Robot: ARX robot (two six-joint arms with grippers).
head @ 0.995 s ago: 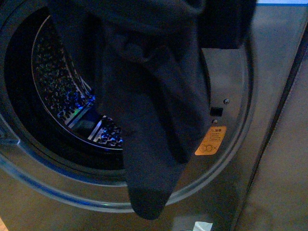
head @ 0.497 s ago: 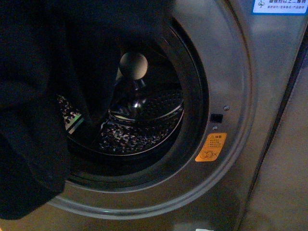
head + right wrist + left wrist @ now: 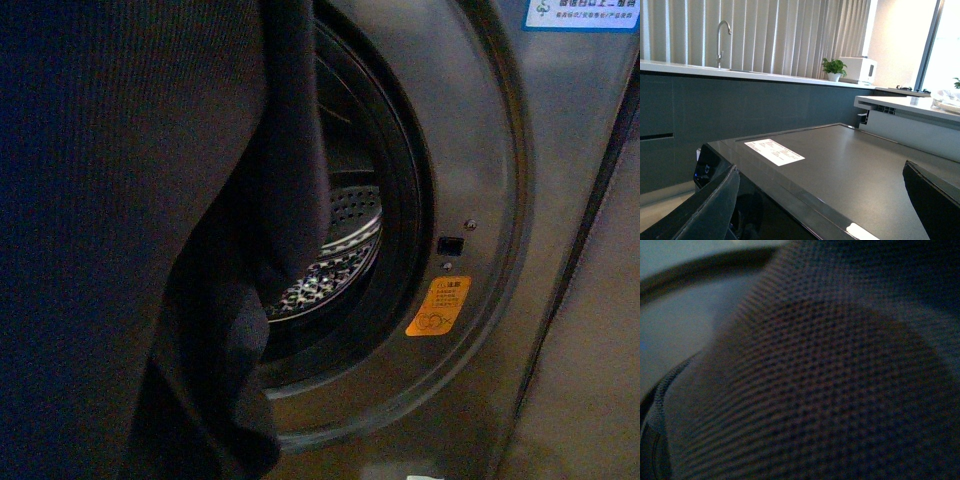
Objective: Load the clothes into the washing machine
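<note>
The clothes [image 3: 120,240], a dark navy garment, hang close to the camera and fill the left half of the front view, covering most of the porthole. The grey washing machine [image 3: 500,150] shows its perforated drum [image 3: 340,250] and orange sticker [image 3: 438,305] to the right of the fabric. In the left wrist view the clothes [image 3: 830,380] fill nearly the whole picture and hide my left gripper, which is shut on them. My right gripper [image 3: 820,200] is open and empty above the machine's dark top [image 3: 850,165], both fingers [image 3: 715,205] spread wide.
A white label [image 3: 774,151] lies on the machine's top. Behind it run a dark kitchen counter with a tap [image 3: 722,35], a potted plant [image 3: 834,67] and a white microwave [image 3: 859,69]. A grey panel [image 3: 590,350] stands to the machine's right.
The clothes have swung from the middle of the porthole to the left and much nearer the camera, now covering the left half. The drum's right side has come into sight.
</note>
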